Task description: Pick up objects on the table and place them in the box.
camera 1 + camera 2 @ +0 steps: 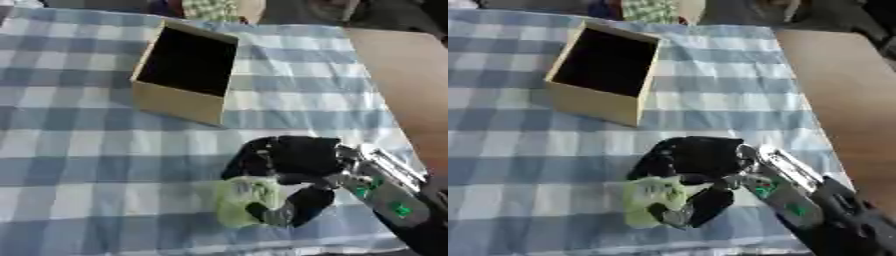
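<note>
A pale green soft object lies on the blue-and-white checked cloth near the front. My right hand comes in from the lower right, its black fingers and thumb curled round the green object, which still touches the cloth. The open cardboard box with a dark inside stands further back, left of centre, well apart from the hand. My left hand shows in neither view.
The checked cloth covers most of the table. A bare brown table surface lies to the right of the cloth. Some checked fabric and dark shapes sit beyond the far edge.
</note>
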